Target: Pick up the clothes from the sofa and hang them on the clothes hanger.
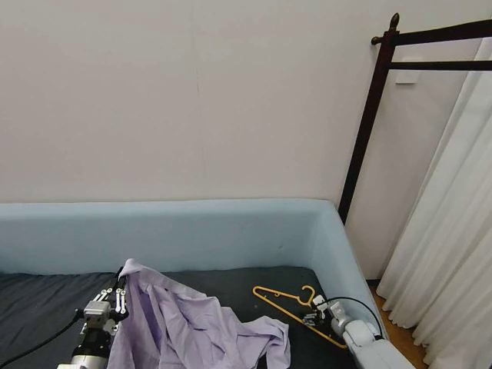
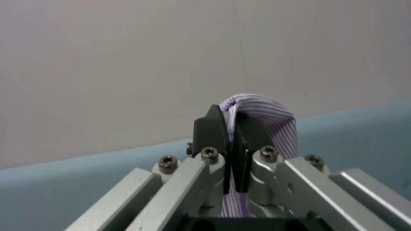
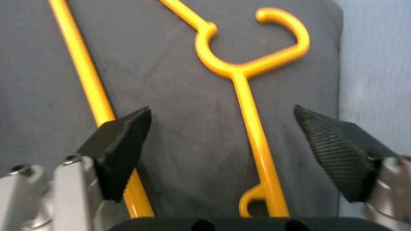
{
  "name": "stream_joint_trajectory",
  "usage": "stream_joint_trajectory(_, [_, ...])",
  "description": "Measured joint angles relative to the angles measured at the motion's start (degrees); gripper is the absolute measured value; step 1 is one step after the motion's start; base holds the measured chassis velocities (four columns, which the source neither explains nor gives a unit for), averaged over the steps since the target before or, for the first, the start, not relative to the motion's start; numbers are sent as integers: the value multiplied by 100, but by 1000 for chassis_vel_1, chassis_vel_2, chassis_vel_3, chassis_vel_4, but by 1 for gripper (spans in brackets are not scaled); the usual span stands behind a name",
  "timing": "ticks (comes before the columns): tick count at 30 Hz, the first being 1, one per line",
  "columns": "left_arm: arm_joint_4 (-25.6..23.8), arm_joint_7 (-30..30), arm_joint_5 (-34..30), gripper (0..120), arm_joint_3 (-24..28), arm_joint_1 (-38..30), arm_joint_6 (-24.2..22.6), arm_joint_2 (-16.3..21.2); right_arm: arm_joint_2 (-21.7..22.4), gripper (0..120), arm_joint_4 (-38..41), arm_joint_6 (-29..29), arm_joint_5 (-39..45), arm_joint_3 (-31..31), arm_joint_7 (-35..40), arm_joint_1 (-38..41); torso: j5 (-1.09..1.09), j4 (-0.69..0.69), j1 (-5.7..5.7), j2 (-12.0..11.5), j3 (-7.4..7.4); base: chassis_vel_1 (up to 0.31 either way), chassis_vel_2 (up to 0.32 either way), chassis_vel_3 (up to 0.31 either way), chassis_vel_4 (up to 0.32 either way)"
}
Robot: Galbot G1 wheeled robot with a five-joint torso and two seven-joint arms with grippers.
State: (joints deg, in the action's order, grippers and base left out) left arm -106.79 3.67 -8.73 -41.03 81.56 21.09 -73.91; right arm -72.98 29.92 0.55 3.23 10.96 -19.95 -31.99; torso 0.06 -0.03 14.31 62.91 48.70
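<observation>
1. On the left side of the sofa (image 1: 192,231) seat, the left gripper (image 1: 119,294) has its jaws pressed together on a fold of the lilac striped shirt (image 1: 192,327), pinching it near what looks like the collar.
2. Held from that high fold, the cloth stands up in a peak. The rest trails across the dark cushion, probably so the garment can be lifted clear and opened out.
3. Near the sofa's right arm, the right gripper (image 1: 317,307) hovers low over the yellow hanger (image 1: 296,304), which lies flat on the cushion. Its jaws are spread wide and hold nothing.
4. One of the hanger's shoulder arms, beside the hook, runs between the two pads and touches neither. A second bar passes right by one pad.
5. A dark wooden rack (image 1: 369,115) stands beyond the sofa's right end, well apart from both the shirt and the hanger.
</observation>
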Motion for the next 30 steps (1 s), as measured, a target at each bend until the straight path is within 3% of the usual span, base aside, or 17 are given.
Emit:
stream_joint_trajectory(2, [12,-2,-6,0,13,-11,0,15,-10,82,-31,-13,17,58,1,0,1,1,0,0,0,0,0,0,0])
stream_joint_trajectory(5, [90,-8,-32,0,102,-75,0,74,-25,70,-169,-48,112,348,76,-4,-1,0,0,0,0,0,0,0,0])
stream_joint_trajectory(13, [116,-14,-38,0,169,-101,14,83,-16,62,-299,-90,132,448,98,35,0,0,0,0,0,0,0,0,0])
stream_joint_trajectory(25, [146,-25,-41,0,206,-128,26,77,-61,19,-317,-105,32,417,-93,38,0,1,-1,0,0,0,0,0,0])
stream_joint_trajectory(30, [155,-28,-41,0,219,-140,27,77,-60,8,-281,-105,27,392,-149,24,0,1,-1,0,0,0,0,0,0])
